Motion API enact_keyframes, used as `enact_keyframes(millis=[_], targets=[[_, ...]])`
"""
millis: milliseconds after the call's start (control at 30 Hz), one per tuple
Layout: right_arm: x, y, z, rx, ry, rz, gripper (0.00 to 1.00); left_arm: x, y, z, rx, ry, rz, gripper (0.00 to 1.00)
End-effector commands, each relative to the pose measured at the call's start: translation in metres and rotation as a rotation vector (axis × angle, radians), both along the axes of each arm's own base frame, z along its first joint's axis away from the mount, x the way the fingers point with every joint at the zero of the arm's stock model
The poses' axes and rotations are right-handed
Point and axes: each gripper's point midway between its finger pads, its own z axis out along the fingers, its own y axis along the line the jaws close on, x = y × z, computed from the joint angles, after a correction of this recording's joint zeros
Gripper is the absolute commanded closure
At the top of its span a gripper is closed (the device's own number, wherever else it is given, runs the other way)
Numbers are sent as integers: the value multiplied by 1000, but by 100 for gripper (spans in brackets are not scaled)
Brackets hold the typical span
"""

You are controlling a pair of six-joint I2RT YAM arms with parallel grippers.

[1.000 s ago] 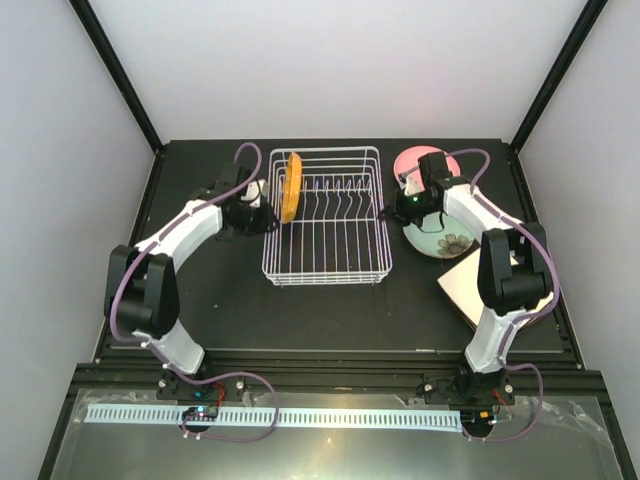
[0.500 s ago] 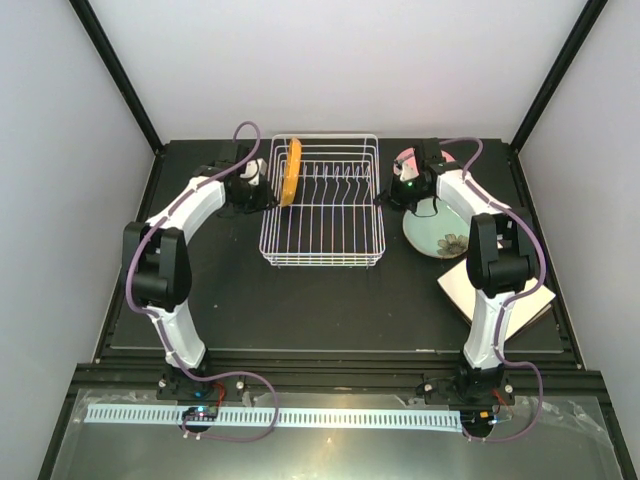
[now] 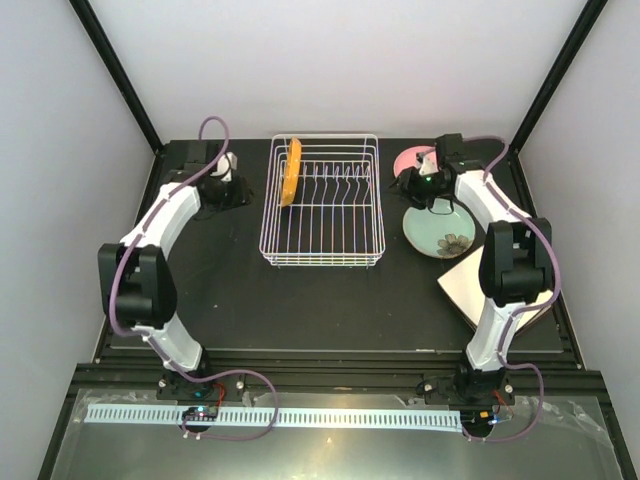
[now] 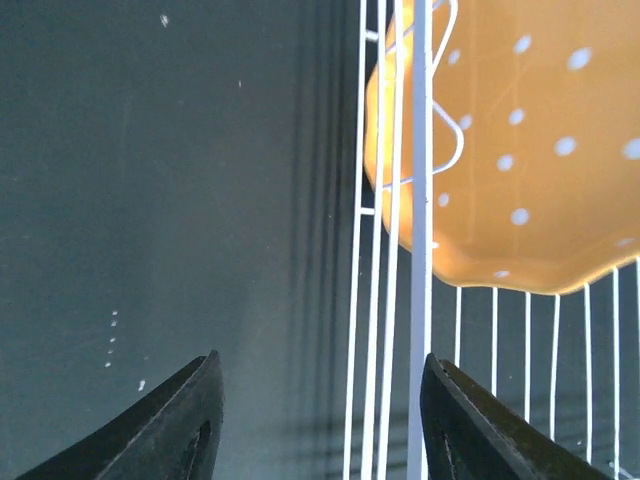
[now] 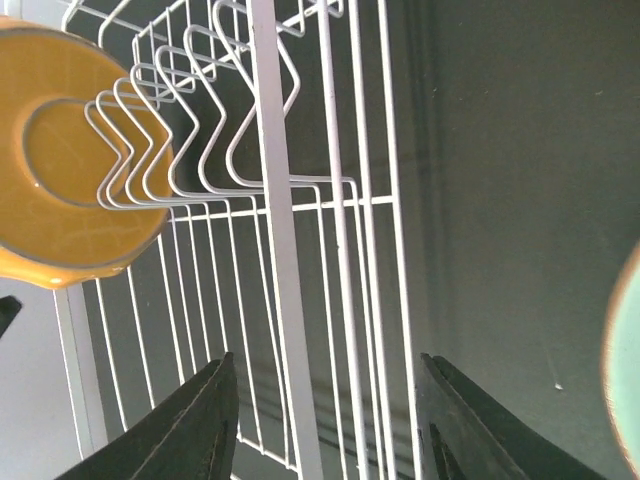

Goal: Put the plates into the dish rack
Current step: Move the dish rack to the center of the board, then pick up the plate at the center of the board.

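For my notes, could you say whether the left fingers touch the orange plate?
Apart: the top view shows table between the left fingers and the orange plate.

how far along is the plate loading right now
One down: the orange plate stands on edge at the left end of the dish rack. Nothing is in hand; the left claw and right claw are both open and empty, flanking the rack. Left to load: the pink plate, the green plate and a pale square plate, all lying on the table right of the rack.
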Motion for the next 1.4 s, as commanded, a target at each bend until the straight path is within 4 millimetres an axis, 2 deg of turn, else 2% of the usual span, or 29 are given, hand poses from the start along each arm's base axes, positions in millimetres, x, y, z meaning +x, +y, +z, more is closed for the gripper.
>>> enact_keyframes(millis=[0,133,200,267,333,433,500,600,667,767,900,1000,1167,1233,1367], targets=[[-6,-22,20,-19,-51,-43,48,-19,6,41,-2,-90,-3,43],[-19,-40,23,-42,-43,-54,44,-58,-8,58,-50,-122,-34,42],[-30,-47,33,-65,-63,-53,41,-84,-25,68,-77,-145,-78,41],[-44,-55,41,-110,-80,-52,36,-111,-51,84,-143,-189,-146,39],[-60,-60,51,-150,-99,-53,31,-136,-87,97,-225,-228,-227,37],[-81,-69,77,-181,-151,-88,28,-161,-138,117,-354,-279,-300,37],[-92,-73,102,-176,-209,-125,27,-166,-166,119,-432,-288,-305,36],[-108,-87,141,-151,-291,-202,26,-163,-203,107,-523,-228,-279,36],[-119,-96,162,-129,-328,-247,25,-160,-229,106,-558,-220,-276,36],[-135,-106,180,-86,-350,-291,25,-159,-275,97,-588,-186,-278,36],[-154,-117,187,-59,-325,-327,25,-164,-328,88,-606,-152,-301,36],[-164,-135,185,-99,-302,-387,24,-167,-347,79,-588,-129,-291,37],[-175,-152,192,-144,-279,-474,24,-168,-362,69,-673,-127,-256,36],[-176,-152,206,-123,-296,-489,24,-168,-369,61,-678,-122,-269,36],[-183,-140,232,-31,-328,-489,24,-166,-391,57,-663,-145,-331,36]])
